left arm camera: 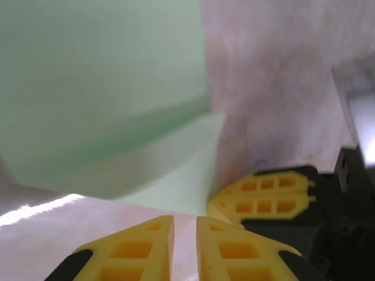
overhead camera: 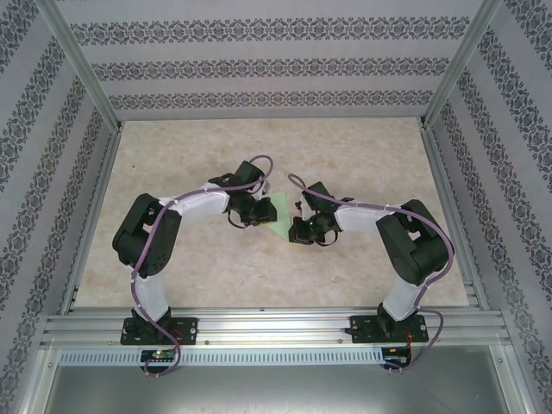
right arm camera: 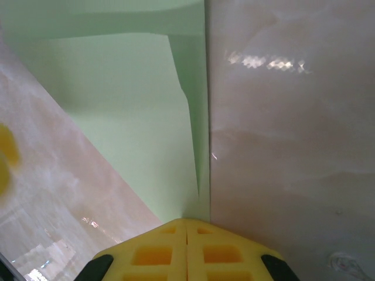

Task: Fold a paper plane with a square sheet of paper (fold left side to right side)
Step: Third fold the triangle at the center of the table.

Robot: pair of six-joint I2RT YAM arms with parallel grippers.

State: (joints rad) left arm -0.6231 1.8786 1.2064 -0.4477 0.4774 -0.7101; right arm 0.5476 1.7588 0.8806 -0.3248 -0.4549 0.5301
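Matt sheet of paper (right arm camera: 129, 117), glossy marbled table (right arm camera: 293, 146), smooth metal frame rails (overhead camera: 259, 324)

Centre crowded, far tabletop free
The left gripper (overhead camera: 248, 216) and right gripper (overhead camera: 302, 231) sit close together over the sheet of paper (overhead camera: 278, 214) at mid-frame, left arm (overhead camera: 147, 233) and right arm (overhead camera: 414, 241) arching in from the lower corners; bare table (overhead camera: 362, 155) lies open across the upper frame, bounded by patterned walls (overhead camera: 259, 69)

A pale mint-green sheet of paper (overhead camera: 281, 213), folded into a layered shape that narrows to a point, lies near the middle of the marbled worktop (overhead camera: 362, 155), well clear of its edges.
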